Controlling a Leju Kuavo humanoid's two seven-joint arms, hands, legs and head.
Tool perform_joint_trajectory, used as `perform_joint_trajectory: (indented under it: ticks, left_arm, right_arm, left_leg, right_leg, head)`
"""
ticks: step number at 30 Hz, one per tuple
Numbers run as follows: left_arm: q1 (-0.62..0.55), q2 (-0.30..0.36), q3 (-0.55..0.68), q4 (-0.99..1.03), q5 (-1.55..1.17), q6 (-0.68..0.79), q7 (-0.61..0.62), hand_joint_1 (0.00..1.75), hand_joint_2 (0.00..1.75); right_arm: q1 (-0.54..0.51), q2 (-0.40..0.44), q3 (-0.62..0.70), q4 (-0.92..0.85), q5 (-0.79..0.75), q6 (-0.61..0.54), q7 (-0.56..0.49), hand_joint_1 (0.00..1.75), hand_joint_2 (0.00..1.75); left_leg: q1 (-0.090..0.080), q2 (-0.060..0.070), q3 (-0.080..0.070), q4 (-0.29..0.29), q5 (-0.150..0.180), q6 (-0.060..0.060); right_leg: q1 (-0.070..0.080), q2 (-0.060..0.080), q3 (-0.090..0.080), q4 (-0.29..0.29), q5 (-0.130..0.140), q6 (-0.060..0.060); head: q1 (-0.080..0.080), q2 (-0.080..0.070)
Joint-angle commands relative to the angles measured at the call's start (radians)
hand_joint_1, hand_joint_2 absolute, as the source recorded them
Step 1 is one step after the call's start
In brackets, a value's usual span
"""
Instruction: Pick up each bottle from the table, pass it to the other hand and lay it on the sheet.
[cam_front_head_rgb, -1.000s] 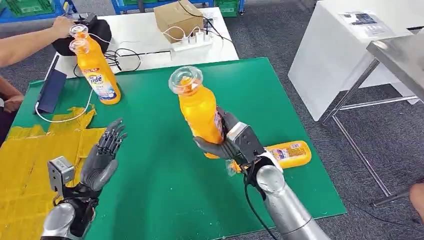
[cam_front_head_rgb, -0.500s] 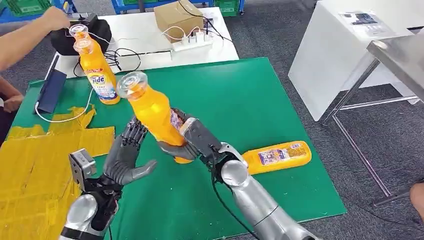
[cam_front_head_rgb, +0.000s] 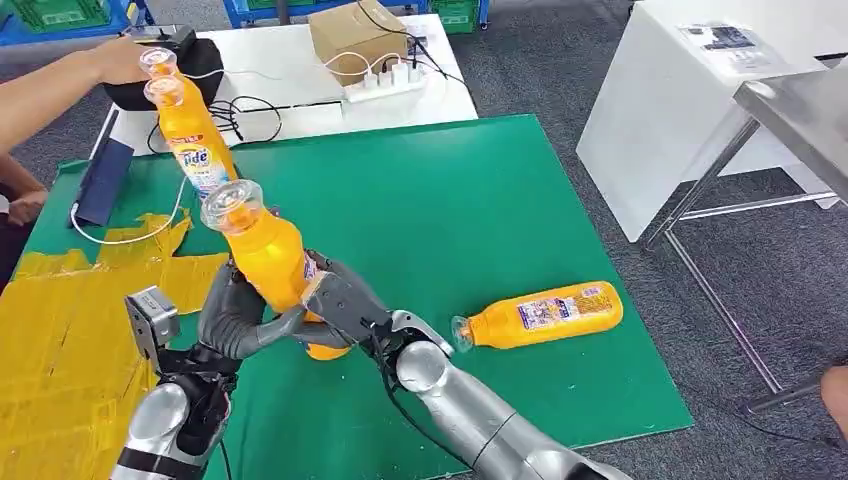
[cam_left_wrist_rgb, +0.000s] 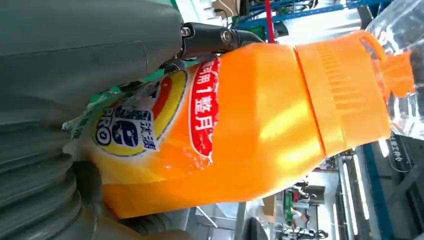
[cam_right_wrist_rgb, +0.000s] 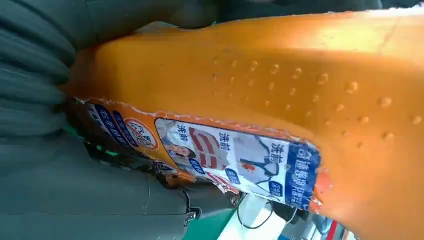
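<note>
so both my right hand (cam_front_head_rgb: 340, 305) and left hand (cam_front_head_rgb: 235, 320) clasp one bottle (cam_front_head_rgb: 265, 255) mid-frame; handover underway, none on the yellow sheet (cam_front_head_rgb: 60, 330) yet, two bottles remain.

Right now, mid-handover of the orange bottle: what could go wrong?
1. Both the left hand and the right hand wrap the held bottle low on its body; an early release by the right could tip or drop it.
2. Swinging toward the yellow sheet, its cap may clip the upright bottle nearby.
</note>
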Motion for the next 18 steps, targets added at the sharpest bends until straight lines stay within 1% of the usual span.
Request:
perform_joint_trajectory:
  ticks: [1, 2, 3, 4, 6, 7, 10, 11, 13, 14, 15, 17, 18]
  left_arm:
    - [-0.073, -0.015, -0.051, 0.062, 0.004, -0.020, 0.001, 0.00, 1.75]
    - [-0.073, -0.015, -0.051, 0.062, 0.004, -0.020, 0.001, 0.00, 1.75]
    - [-0.073, -0.015, -0.051, 0.062, 0.004, -0.020, 0.001, 0.00, 1.75]
    - [-0.075, -0.015, -0.049, 0.066, 0.004, -0.019, 0.001, 0.00, 1.75]
    - [-0.078, -0.016, -0.051, 0.070, 0.004, -0.019, 0.002, 0.00, 1.75]
    - [-0.080, -0.016, -0.054, 0.076, 0.002, -0.019, 0.004, 0.00, 1.75]
    - [-0.085, -0.018, -0.056, 0.090, 0.001, -0.017, 0.007, 0.00, 1.75]
    - [-0.086, -0.019, -0.055, 0.092, 0.001, -0.016, 0.007, 0.00, 1.75]
    - [-0.087, -0.019, -0.053, 0.091, 0.002, -0.016, 0.007, 0.00, 1.75]
    - [-0.087, -0.020, -0.052, 0.090, 0.006, -0.017, 0.007, 0.00, 1.75]
    - [-0.087, -0.019, -0.050, 0.090, 0.010, -0.021, 0.007, 0.00, 1.75]
    - [-0.087, -0.019, -0.050, 0.090, 0.010, -0.021, 0.007, 0.00, 1.75]
    - [-0.087, -0.019, -0.050, 0.090, 0.010, -0.021, 0.007, 0.00, 1.75]
  right_arm:
    - [-0.010, 0.008, 0.161, 0.104, 0.037, 0.006, 0.014, 1.75, 1.75]
    - [-0.010, 0.008, 0.161, 0.104, 0.037, 0.006, 0.014, 1.75, 1.75]
    - [-0.010, 0.008, 0.161, 0.104, 0.037, 0.006, 0.014, 1.75, 1.75]
    - [-0.011, 0.010, 0.170, 0.102, 0.042, 0.006, 0.016, 1.75, 1.75]
    - [-0.010, 0.012, 0.183, 0.106, 0.047, 0.007, 0.020, 1.75, 1.75]
    - [-0.012, 0.013, 0.191, 0.108, 0.048, 0.005, 0.020, 1.75, 1.75]
    - [-0.015, 0.017, 0.210, 0.107, 0.051, 0.003, 0.025, 1.75, 1.75]
    - [-0.015, 0.019, 0.214, 0.109, 0.052, 0.003, 0.026, 1.75, 1.75]
    - [-0.014, 0.021, 0.219, 0.112, 0.052, 0.002, 0.027, 1.75, 1.75]
    - [-0.013, 0.021, 0.221, 0.114, 0.052, 0.001, 0.027, 1.75, 1.75]
    - [-0.012, 0.021, 0.222, 0.116, 0.051, 0.001, 0.027, 1.75, 1.75]
    - [-0.012, 0.021, 0.222, 0.116, 0.051, 0.001, 0.027, 1.75, 1.75]
    - [-0.012, 0.021, 0.222, 0.116, 0.051, 0.001, 0.027, 1.75, 1.75]
  left_leg:
    - [0.001, -0.007, 0.004, -0.001, -0.001, 0.003]
    - [0.000, -0.006, 0.002, -0.001, 0.000, 0.002]
    - [0.001, -0.009, 0.004, -0.001, -0.001, 0.003]
    - [0.001, -0.011, 0.005, -0.001, -0.001, 0.004]
    - [0.001, -0.011, 0.005, 0.000, -0.002, 0.004]
    - [0.001, -0.006, 0.002, 0.000, 0.000, 0.002]
    - [0.001, -0.010, 0.004, 0.000, -0.001, 0.004]
    - [0.000, -0.007, 0.002, 0.000, 0.000, 0.002]
    - [0.001, -0.009, 0.003, 0.000, -0.001, 0.003]
    - [0.000, -0.006, 0.001, 0.000, 0.000, 0.002]
    - [0.001, -0.009, 0.003, 0.000, -0.001, 0.003]
    - [0.000, -0.004, 0.001, 0.000, 0.000, 0.001]
    - [0.001, -0.004, 0.001, 0.000, 0.000, 0.001]
  right_leg:
    - [0.000, 0.000, 0.005, -0.001, -0.002, -0.002]
    - [0.000, -0.001, 0.003, 0.000, -0.001, -0.001]
    - [0.001, -0.001, 0.005, -0.001, -0.002, -0.002]
    - [0.001, -0.002, 0.006, -0.001, -0.003, -0.002]
    - [0.000, -0.001, 0.006, 0.000, -0.003, -0.002]
    - [0.001, -0.001, 0.003, -0.001, -0.001, -0.001]
    - [0.000, -0.002, 0.005, 0.000, -0.003, -0.002]
    - [0.000, -0.002, 0.002, 0.000, -0.001, -0.001]
    - [0.001, -0.002, 0.004, 0.000, -0.002, -0.002]
    - [0.000, -0.001, 0.002, 0.000, -0.001, -0.001]
    - [0.000, -0.002, 0.004, 0.000, -0.002, -0.002]
    - [0.000, -0.001, 0.001, 0.000, -0.001, -0.001]
    - [0.001, -0.001, 0.001, 0.000, -0.001, -0.001]
  head:
    - [0.001, 0.000]
    - [-0.001, 0.000]
    - [0.001, 0.000]
    - [0.000, 0.000]
    - [0.000, 0.000]
    - [0.000, 0.000]
    - [0.000, 0.000]
    - [0.000, 0.000]
    - [0.000, 0.000]
    - [0.000, 0.000]
    - [0.000, 0.000]
    - [0.000, 0.000]
    - [0.000, 0.000]
